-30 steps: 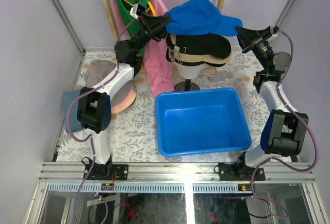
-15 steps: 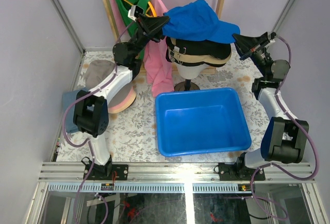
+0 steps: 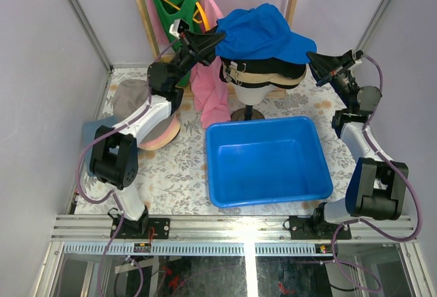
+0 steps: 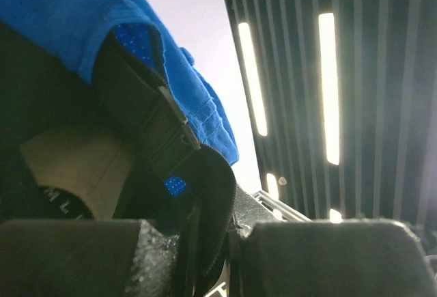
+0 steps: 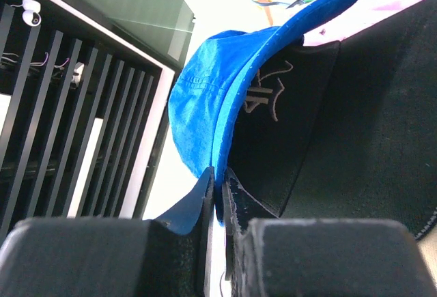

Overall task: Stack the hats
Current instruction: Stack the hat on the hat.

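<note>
i have the blue cap pinched at both ends. my left gripper is clamped on its back strap, and my right gripper is closed thin on the brim edge. the cap spans between the two hands, lying over the black cap and the khaki cap on the mannequin head. the pink shirt and green shirt hang close beside the left hand, crowding its wrist. the blue bin sits below both hands, on my side. a grey-taupe hat and a pink hat lie partly under the left arm. a second ago the cap was higher and tilted; now it is lower and flatter on the stack.
</note>
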Controlling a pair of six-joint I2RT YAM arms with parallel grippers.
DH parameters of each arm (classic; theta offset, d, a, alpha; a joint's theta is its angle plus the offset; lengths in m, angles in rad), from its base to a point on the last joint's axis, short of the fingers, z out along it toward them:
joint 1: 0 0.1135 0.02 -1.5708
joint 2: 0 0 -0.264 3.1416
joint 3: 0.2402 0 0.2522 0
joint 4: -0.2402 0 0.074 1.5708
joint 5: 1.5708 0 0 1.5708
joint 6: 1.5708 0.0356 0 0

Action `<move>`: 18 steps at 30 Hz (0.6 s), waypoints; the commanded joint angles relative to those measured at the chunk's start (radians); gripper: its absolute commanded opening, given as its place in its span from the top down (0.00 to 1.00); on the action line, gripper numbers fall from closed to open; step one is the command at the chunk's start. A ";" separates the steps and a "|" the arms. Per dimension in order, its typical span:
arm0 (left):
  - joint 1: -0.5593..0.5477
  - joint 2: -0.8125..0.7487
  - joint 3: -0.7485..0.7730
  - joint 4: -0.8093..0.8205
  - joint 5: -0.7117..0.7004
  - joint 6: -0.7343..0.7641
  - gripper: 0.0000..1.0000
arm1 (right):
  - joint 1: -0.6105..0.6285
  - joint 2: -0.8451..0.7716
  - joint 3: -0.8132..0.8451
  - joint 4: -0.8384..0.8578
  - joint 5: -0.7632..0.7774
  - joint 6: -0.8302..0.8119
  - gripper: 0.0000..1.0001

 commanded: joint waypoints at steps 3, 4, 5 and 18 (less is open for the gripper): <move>0.000 -0.062 -0.047 -0.079 0.055 0.073 0.90 | 0.008 -0.040 -0.043 0.007 -0.087 -0.061 0.91; 0.000 -0.061 -0.048 -0.075 0.053 0.070 0.89 | 0.007 -0.042 -0.048 -0.002 -0.091 -0.070 0.91; -0.001 -0.055 -0.046 -0.071 0.053 0.066 0.89 | 0.007 -0.044 -0.051 -0.015 -0.094 -0.078 0.91; -0.005 -0.050 -0.065 -0.013 0.055 0.006 0.87 | -0.027 -0.099 -0.134 -0.109 -0.130 -0.156 0.92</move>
